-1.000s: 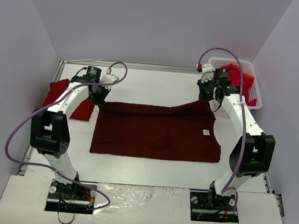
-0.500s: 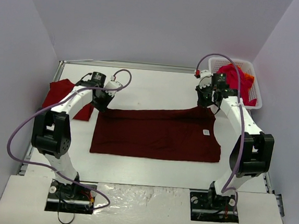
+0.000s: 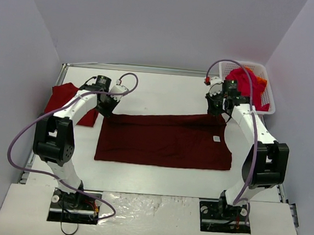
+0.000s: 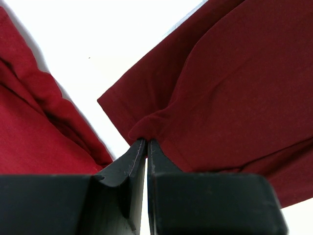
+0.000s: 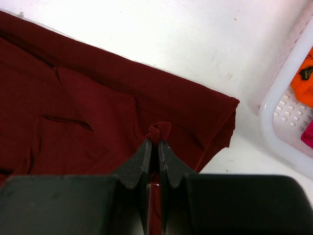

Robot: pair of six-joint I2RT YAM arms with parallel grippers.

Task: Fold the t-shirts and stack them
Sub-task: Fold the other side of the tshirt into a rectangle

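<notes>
A large dark maroon t-shirt [image 3: 165, 140] lies spread across the middle of the table, folded into a wide band. My left gripper [image 3: 107, 110] is shut on its far left corner; the left wrist view shows the pinched cloth [image 4: 146, 128] at my fingertips. My right gripper [image 3: 217, 110] is shut on its far right corner, with a small pucker of cloth [image 5: 159, 131] between the jaws. A brighter red t-shirt [image 3: 65, 101] lies folded at the table's left edge and shows in the left wrist view [image 4: 34, 122]. More red and orange shirts [image 3: 247, 80] sit in the basket.
The white plastic lattice basket [image 3: 268, 100] stands at the far right corner, close behind my right gripper; its rim shows in the right wrist view [image 5: 283, 132]. A metal rail [image 3: 134, 68] runs along the table's far edge. Grey walls close in on three sides.
Both grippers have moved toward the arm bases and lowered, carrying the shirt's far edge with them. The edge now lies flatter and straighter on the table.
</notes>
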